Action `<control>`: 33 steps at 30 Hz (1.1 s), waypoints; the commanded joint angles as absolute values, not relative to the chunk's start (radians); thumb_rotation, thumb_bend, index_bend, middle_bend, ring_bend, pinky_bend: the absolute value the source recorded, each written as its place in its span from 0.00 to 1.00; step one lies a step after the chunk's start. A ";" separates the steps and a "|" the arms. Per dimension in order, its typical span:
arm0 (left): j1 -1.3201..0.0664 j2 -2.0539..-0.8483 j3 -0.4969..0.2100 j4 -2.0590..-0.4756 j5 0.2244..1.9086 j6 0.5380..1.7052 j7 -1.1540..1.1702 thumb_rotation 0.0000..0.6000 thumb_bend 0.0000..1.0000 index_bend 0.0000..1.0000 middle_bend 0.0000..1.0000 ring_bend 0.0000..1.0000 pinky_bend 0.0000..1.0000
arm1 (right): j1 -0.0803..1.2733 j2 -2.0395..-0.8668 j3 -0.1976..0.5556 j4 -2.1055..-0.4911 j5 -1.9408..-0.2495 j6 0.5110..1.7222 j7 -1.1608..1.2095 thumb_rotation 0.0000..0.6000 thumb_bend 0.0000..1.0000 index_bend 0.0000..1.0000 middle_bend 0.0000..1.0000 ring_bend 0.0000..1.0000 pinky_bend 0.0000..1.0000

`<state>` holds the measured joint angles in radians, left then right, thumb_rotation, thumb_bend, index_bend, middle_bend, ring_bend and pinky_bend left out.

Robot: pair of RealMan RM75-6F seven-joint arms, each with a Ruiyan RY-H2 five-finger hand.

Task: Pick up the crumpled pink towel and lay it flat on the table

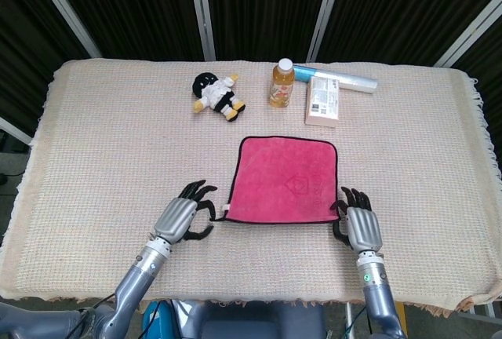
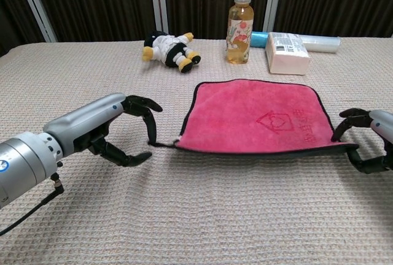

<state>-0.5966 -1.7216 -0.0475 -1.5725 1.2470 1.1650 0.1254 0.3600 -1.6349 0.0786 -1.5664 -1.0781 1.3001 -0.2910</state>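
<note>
Table (image 1: 94, 143) is covered edge to edge by a beige woven cloth, fringed at the right side; behind it hang dark pleated curtains (image 1: 259, 1) crossed by pale metal struts. Left hand (image 1: 182, 215) sits low at the near left, fingers (image 2: 147, 116) curled around to the towel's near-left corner, which is not pinched between thumb and a finger. Plush doll (image 1: 217, 95), black and white with yellow feet, lies on its side at the far edge, left of centre. Pink towel (image 1: 286, 180) lies spread as a flat square near table centre, black trim all round, an embossed house-shaped mark showing in the chest view. Behind it stand a capped bottle (image 1: 282, 83) of amber liquid, a pale boxed packet (image 1: 322, 100), and a clear-wrapped roll (image 1: 345, 80). Right hand (image 1: 358, 225) rests at the towel's near-right corner, fingers curved onto the trim; whether it actually grips cannot be told.
</note>
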 commanded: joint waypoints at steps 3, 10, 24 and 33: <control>-0.591 -1.680 -0.032 -1.600 1.241 1.120 0.125 1.00 0.27 0.33 0.07 0.00 0.00 | 0.344 -1.612 0.063 -1.587 -1.095 1.288 -0.292 1.00 0.46 0.00 0.00 0.00 0.00; -0.579 -1.618 -0.015 -1.647 1.239 1.079 0.120 1.00 0.21 0.24 0.06 0.00 0.00 | 0.317 -1.580 0.044 -1.612 -1.136 1.295 -0.279 1.00 0.40 0.00 0.00 0.00 0.00; -0.488 -1.472 -0.012 -1.670 1.377 1.265 0.157 1.00 0.20 0.21 0.06 0.00 0.00 | 0.264 -1.422 0.041 -1.624 -1.273 1.342 -0.146 1.00 0.40 0.00 0.00 0.00 0.00; -0.303 -1.400 0.019 -1.629 1.437 1.554 0.219 1.00 0.11 0.15 0.01 0.00 0.00 | 0.235 -1.363 0.064 -1.473 -1.351 1.429 -0.132 1.00 0.35 0.00 0.00 0.00 0.00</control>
